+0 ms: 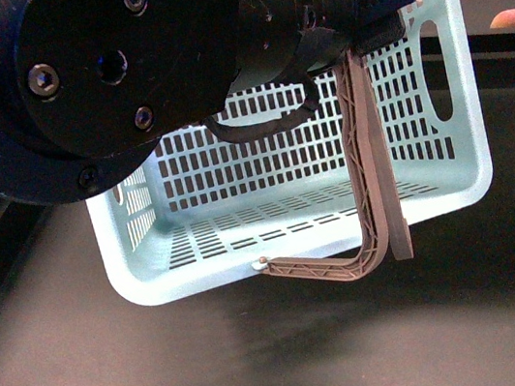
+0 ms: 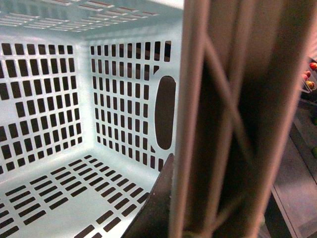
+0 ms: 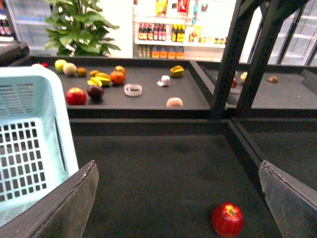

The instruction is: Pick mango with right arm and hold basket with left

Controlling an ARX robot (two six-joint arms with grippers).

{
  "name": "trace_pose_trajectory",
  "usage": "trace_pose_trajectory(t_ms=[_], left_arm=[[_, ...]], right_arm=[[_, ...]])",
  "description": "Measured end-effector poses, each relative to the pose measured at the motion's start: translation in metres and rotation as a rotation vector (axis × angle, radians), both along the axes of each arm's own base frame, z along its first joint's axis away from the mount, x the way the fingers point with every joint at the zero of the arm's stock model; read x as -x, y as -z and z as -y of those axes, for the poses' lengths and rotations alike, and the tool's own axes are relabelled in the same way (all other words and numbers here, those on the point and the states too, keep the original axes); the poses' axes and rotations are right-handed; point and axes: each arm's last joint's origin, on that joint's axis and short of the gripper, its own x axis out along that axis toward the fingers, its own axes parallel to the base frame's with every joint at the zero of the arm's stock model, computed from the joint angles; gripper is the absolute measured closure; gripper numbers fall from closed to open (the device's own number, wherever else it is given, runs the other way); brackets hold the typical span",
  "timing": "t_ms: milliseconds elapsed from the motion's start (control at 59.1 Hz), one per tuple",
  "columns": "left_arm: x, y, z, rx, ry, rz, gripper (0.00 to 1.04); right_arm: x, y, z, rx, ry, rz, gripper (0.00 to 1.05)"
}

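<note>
Front view: shows the bulky dark blue left arm (image 1: 72, 75) filling the upper left, round housing and hex bolts toward the camera. At its end, the left gripper (image 1: 385, 8), black ridged fingers closed on the grey lattice-ribbed handle (image 1: 371, 165) of a light blue slotted plastic basket (image 1: 198, 251). Grips near the handle's far bend. Below the grip: a long bar across the basket's open top, a bend at the near rim, an end pinned at the middle of that rim. Resting on the dark matte worktop (image 1: 266, 368) or raised off it: cannot tell.

Left wrist view: looks into the basket from close behind the handle, large and blurred, with one dark finger (image 2: 154, 213) right against the handle's edge.

Right wrist view: catches the right gripper (image 3: 177, 168) above the worktop, both grey-faced fingers (image 3: 64, 208) spread wide apart, clamping nothing. Basket corner just beside one finger. A glossy round red apple (image 3: 227, 219) on the worktop nearer the other finger, well apart from the basket.

On the raised dark shelf (image 3: 148, 99) beyond the worktop's far edge, toward the end by the leafy potted plant (image 3: 81, 25): a smooth yellow-to-orange oval mango (image 3: 103, 78), small and hard to make out. Lies in a cluster of fruit, just beside a round orange-red fruit (image 3: 117, 77), with a dark purple fruit (image 3: 95, 91) between it and the shelf's front edge. Sits well apart from both grippers.

Further along the shelf: a white tape ring (image 3: 132, 89), a ridged yellow star fruit (image 3: 177, 71), and a pale peach (image 3: 174, 102) near the front edge.
</note>
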Motion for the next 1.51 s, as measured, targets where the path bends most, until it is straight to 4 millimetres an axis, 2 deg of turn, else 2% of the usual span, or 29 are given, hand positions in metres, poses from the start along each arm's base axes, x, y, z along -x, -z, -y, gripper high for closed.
trace_pose_trajectory(t_ms=[237, 558, 643, 829, 914, 1286, 1506], left_arm=[[0.0, 0.0, 0.0, 0.0, 0.0, 0.0, 0.99], [0.0, 0.0, 0.0, 0.0, 0.0, 0.0, 0.99], [0.0, 0.0, 0.0, 0.0, 0.001, 0.0, 0.99], [0.0, 0.0, 0.0, 0.0, -0.001, 0.0, 0.99], [0.0, 0.0, 0.0, 0.0, -0.002, 0.0, 0.99], [0.0, 0.0, 0.0, 0.0, 0.001, 0.0, 0.99], [0.0, 0.0, 0.0, 0.0, -0.001, 0.0, 0.99]], right_arm=[[-0.032, 0.015, 0.032, -0.021, 0.042, -0.12, 0.08], [-0.064, 0.057, 0.067, -0.061, 0.051, -0.298, 0.08], [-0.072, 0.073, 0.074, -0.063, 0.054, -0.341, 0.08], [-0.092, 0.14, 0.094, -0.14, 0.044, -0.537, 0.08], [-0.098, 0.161, 0.099, -0.157, 0.045, -0.581, 0.08], [-0.11, 0.235, 0.109, -0.202, 0.058, -0.712, 0.08], [-0.116, 0.259, 0.117, -0.201, 0.08, -0.74, 0.08]])
